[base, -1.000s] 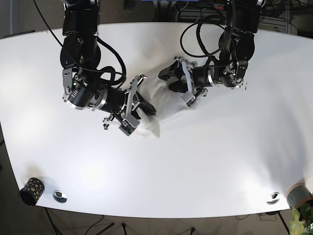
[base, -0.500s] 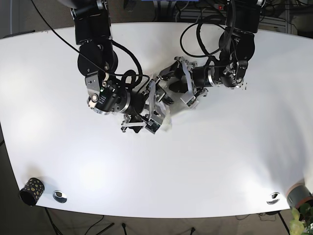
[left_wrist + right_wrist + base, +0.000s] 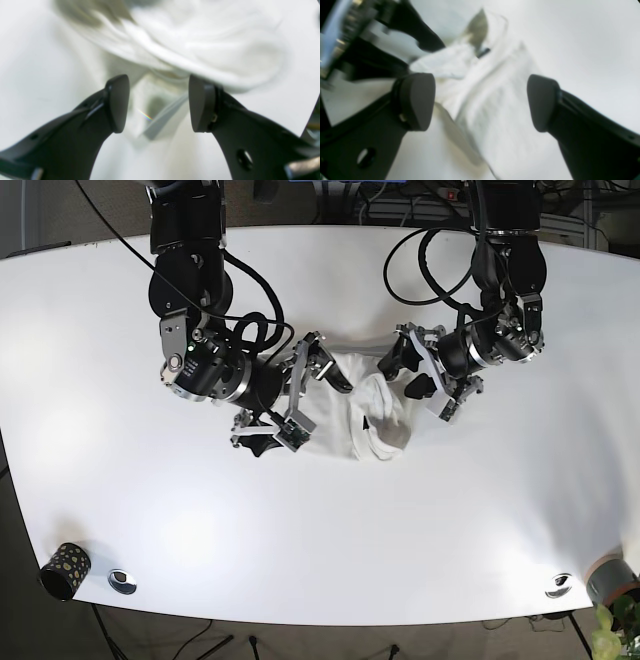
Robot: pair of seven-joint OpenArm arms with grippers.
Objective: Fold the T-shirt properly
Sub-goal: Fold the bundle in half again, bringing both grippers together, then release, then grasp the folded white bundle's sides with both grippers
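One white T-shirt (image 3: 358, 408) lies bunched in a crumpled heap near the middle of the white bench (image 3: 480, 510), between two arms. The left claw (image 3: 158, 103) stands with its jaws parted and nothing between the pads; the shirt's folds lie just beyond its tips, blurred in the left wrist view. The right claw (image 3: 480, 102) is spread wide over the cloth, its pads clear of the fabric on either side, and the other arm's dark fingers show past the heap at upper left of that view. In the base view both claws sit close against the shirt's two ends. Along the bench's near edge are one dotted dark cup (image 3: 64, 569) and two small round metal fittings (image 3: 122, 581), the second (image 3: 560, 584) at the far right. A grey pot (image 3: 612, 578) at the corner is cut off by the frame.
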